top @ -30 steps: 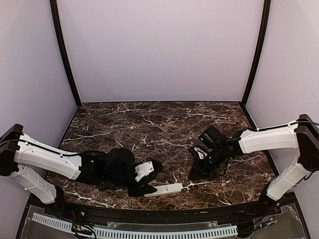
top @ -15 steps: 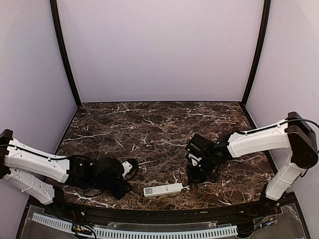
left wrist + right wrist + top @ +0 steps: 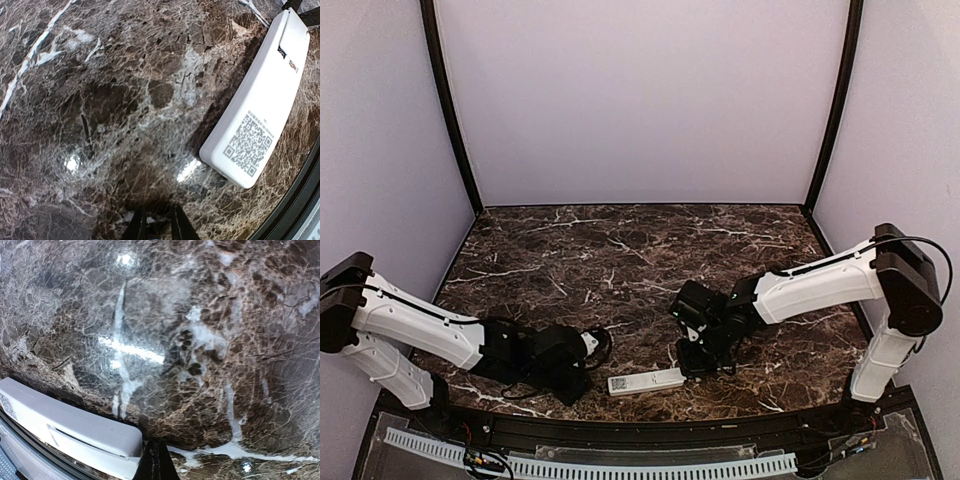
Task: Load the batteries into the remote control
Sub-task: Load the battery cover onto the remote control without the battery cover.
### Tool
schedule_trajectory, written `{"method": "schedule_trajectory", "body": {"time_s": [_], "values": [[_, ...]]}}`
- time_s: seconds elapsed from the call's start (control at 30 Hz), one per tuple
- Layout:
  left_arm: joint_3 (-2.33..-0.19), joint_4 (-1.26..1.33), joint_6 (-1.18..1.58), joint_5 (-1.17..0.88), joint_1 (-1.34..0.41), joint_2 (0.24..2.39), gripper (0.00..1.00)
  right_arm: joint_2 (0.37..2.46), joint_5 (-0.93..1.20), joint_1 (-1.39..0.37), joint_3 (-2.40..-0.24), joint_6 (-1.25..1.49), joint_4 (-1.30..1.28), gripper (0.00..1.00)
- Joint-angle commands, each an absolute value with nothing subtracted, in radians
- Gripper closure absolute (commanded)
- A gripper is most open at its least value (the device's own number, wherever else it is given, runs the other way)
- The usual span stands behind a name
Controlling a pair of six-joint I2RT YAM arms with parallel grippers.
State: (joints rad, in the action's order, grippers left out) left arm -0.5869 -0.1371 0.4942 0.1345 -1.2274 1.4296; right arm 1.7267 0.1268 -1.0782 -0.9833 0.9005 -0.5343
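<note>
Though faint overhead, remote label (image 3: 249,141) sharp.

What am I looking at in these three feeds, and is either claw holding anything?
Two white robot arms, the left arm and the right arm, are bolted at the near edge of a marble table. The wide picture looks down from above and behind them; the other two come from wrist cameras. A white remote lies label up near the front edge. The right claw is shut and empty, beside the remote's end. The left claw shows a narrow gap; it holds nothing. No batteries show.
</note>
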Motion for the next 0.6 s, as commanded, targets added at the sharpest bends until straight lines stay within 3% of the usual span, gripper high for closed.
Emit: {"method": "schedule_trajectory", "body": {"time_s": [0.0,0.57], "values": [[-0.597,-0.150,0.468,0.078,-1.238,1.477,0.85,1.756,0.085,-1.096,-0.986,0.929,-0.577,1.00],[-0.629,-0.130,0.422,0.021,-1.265,1.534,0.89,1.759,0.063,-1.101,-1.004,0.928,-0.610,1.00]]}}
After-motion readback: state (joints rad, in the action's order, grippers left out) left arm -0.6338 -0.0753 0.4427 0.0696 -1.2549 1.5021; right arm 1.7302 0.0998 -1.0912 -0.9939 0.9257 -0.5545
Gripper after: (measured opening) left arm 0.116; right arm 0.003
